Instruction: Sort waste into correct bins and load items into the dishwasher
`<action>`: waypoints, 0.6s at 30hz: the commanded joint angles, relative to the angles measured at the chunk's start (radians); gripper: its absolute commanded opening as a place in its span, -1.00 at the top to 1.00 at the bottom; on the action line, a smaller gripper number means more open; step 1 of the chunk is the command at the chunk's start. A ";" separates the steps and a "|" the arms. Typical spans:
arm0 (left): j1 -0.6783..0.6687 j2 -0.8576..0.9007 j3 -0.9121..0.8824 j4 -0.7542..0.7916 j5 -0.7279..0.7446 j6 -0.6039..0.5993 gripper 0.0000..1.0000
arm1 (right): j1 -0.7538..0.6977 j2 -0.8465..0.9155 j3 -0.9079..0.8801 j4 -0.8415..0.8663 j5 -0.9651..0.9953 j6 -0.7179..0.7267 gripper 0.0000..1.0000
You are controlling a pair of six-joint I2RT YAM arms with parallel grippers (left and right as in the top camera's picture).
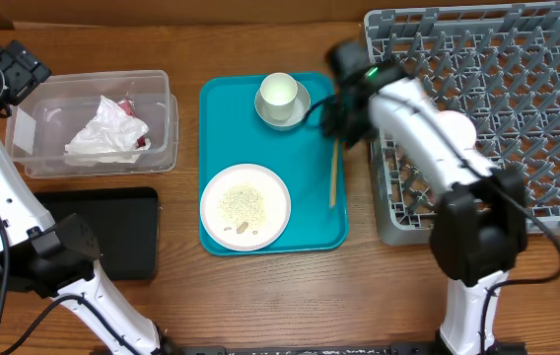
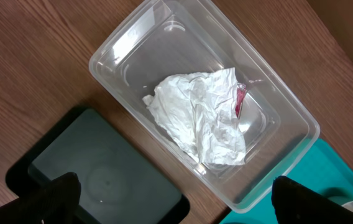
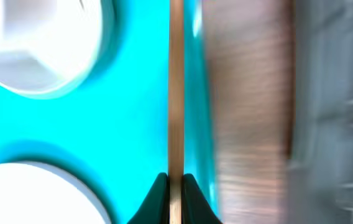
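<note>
- Closest to the robot's side, a black bin (image 1: pixel 103 232) sits at the left on the wooden table (image 1: pixel 260 296), just beside the teal tray (image 1: pixel 226 128)
- On the near half of the tray there's a white plate (image 1: pixel 245 205) with a few crumbs on it
- The wooden chopstick (image 1: pixel 333 182) runs along the tray's right edge, and the right gripper (image 3: pixel 175 188) is clamped onto it, both fingers pinching the stick (the wrist view is super blurry, but the pinch is plain enough); can't tell if the stick is off the tray or resting on it
- A bit farther out, a white cup (image 1: pixel 279 91) stands on a saucer at the far end of the tray, just left of the right gripper
- Behind the black bin is the clear plastic bin (image 1: pixel 170 118), holding a crumpled white tissue (image 2: pixel 198 118) with a red bit tucked in it
- The left gripper (image 2: pixel 176 198) hangs above that bin, fingers spread wide with nothing between them
- Far right is the grey dish rack (image 1: pixel 517 108), with the right arm lying across its left side
</note>
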 commanded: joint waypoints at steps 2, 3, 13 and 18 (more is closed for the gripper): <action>-0.001 0.005 0.000 -0.002 -0.006 0.019 -1.00 | -0.122 -0.099 0.148 -0.054 0.014 -0.216 0.92; -0.001 0.005 0.000 -0.002 -0.006 0.019 -1.00 | -0.147 -0.105 0.158 -0.059 0.014 -0.248 0.92; -0.001 0.005 0.000 -0.002 -0.006 0.019 -1.00 | -0.308 -0.062 0.143 -0.067 0.014 -0.404 0.92; -0.001 0.005 0.000 -0.002 -0.006 0.019 -1.00 | -0.312 -0.013 0.143 -0.057 0.005 -0.404 0.92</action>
